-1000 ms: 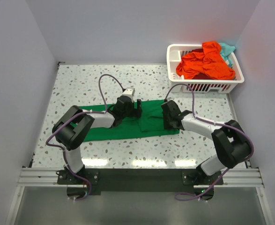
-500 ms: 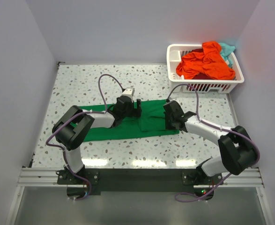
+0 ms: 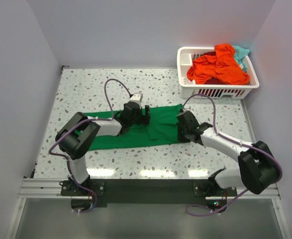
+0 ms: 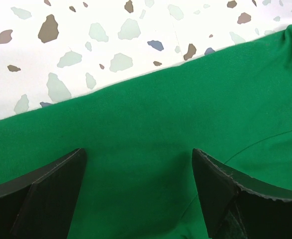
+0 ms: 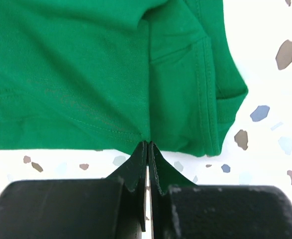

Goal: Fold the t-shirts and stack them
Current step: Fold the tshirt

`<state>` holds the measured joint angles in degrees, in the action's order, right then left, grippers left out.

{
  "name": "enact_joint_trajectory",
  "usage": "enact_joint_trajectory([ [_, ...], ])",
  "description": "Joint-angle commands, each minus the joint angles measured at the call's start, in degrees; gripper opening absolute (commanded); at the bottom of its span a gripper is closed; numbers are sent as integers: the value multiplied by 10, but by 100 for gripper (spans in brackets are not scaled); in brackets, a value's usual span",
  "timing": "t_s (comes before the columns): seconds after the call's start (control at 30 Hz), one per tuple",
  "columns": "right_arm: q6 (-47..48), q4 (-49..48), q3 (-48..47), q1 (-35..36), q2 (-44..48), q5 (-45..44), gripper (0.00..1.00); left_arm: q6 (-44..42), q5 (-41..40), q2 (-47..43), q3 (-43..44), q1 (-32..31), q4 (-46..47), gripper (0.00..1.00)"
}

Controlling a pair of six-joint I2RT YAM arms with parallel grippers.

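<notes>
A bright green t-shirt (image 3: 136, 134) lies flat across the middle of the table, its right part folded over. My left gripper (image 3: 146, 114) is low over the shirt's far edge; in the left wrist view it (image 4: 138, 152) stands open, with green cloth (image 4: 150, 114) spread between its fingers. At the shirt's right end, my right gripper (image 3: 179, 132) is shut. The right wrist view has its tips (image 5: 148, 143) pinched on the hem of the green shirt (image 5: 86, 74), beside a folded sleeve (image 5: 210, 89). An orange-red t-shirt (image 3: 218, 67) and a teal one (image 3: 241, 51) lie heaped in the basket.
The white slotted basket (image 3: 185, 52) stands at the back right corner, close to the right wall. Speckled tabletop (image 3: 86, 89) shows around the green shirt, and walls close in the left, back and right sides.
The right gripper has shut on the shirt's right hem and drawn a little right and toward the near edge. The left gripper has stayed open in place.
</notes>
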<state>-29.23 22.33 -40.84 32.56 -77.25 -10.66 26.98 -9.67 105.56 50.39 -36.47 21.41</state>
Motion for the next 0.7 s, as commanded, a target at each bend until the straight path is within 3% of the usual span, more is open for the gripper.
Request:
enact_joint_trajectory([
  [0.0,-20,11,12,-1,26,13,0,-4,-8,-7,-5,1,18,92],
  [0.13,-25,10,21,1,40,28,0,-4,-5,-9,-6,0,21,92],
  [0.27,-29,12,25,6,51,33,8,-2,3,-10,-10,0,26,92],
  [0.4,-31,18,23,9,68,34,34,-1,6,-12,-13,-1,27,92],
  [0.47,-28,25,15,9,73,22,40,-2,8,-18,-13,0,28,92],
  [0.67,-4,18,-59,9,55,-40,43,-4,-5,-52,-23,0,26,92],
])
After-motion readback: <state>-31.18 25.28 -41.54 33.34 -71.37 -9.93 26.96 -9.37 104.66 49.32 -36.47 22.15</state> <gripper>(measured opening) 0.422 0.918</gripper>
